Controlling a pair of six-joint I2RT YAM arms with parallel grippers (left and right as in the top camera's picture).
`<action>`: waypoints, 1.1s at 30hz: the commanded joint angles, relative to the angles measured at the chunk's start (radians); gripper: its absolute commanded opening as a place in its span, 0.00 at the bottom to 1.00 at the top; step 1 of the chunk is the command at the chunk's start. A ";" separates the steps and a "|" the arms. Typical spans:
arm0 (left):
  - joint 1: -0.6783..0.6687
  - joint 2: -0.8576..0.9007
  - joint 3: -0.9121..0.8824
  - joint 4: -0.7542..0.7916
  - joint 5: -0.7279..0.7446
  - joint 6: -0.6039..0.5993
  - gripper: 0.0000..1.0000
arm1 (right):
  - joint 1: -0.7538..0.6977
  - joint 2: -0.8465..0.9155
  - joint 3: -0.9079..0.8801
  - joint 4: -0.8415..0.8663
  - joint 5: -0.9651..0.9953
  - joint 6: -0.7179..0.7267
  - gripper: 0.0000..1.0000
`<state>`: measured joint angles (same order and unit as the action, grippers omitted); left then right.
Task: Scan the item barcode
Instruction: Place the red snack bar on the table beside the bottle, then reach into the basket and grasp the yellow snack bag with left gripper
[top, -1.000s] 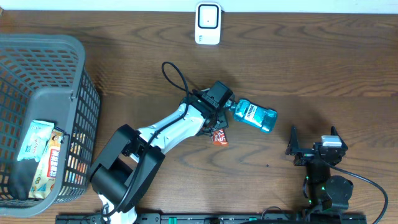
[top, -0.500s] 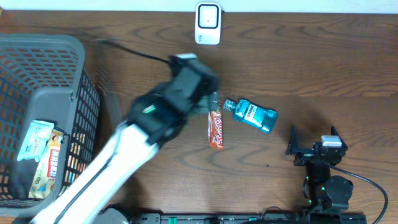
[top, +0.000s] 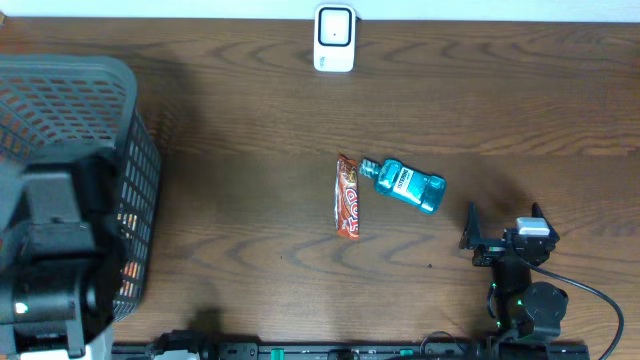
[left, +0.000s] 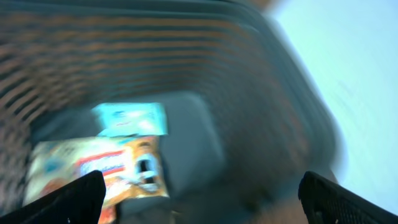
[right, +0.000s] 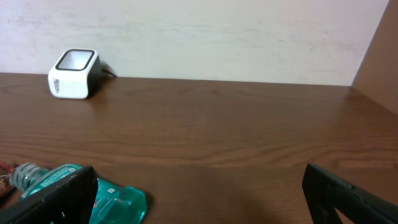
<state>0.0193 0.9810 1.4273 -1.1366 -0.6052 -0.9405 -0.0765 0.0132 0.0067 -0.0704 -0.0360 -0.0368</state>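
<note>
Six o'clock of the white boxy scanner (top: 334, 38), a red-wrapped snack bar (top: 348, 210) and teal plastic bottle (top: 408, 187) are judged already scanned, left gripper (left: 202, 199) and right gripper (top: 503, 228) spread empty.

Even indoor light, soft shadows; left wrist view heavily motion-blurred; overhead, right wrist sharp

blurred basket (left: 273, 118) — packets (left: 93, 171) illegible

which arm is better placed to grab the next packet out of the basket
Left. The left gripper hangs open over the basket, its wrist view looking down on the snack packets inside. The right gripper, also open, sits across the table near the mouthwash bottle.
</note>
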 joint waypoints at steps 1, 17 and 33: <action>0.209 0.047 -0.016 -0.051 0.074 -0.293 0.98 | -0.006 -0.002 -0.001 -0.004 0.003 -0.005 0.99; 0.777 0.505 -0.019 -0.134 0.639 -0.513 0.98 | -0.006 -0.002 -0.001 -0.004 0.004 -0.005 0.99; 0.798 0.828 -0.122 -0.010 0.716 -0.575 0.98 | -0.006 -0.002 -0.001 -0.004 0.004 -0.005 0.99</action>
<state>0.8173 1.7943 1.3743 -1.1839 0.1013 -1.4918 -0.0765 0.0128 0.0067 -0.0704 -0.0360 -0.0368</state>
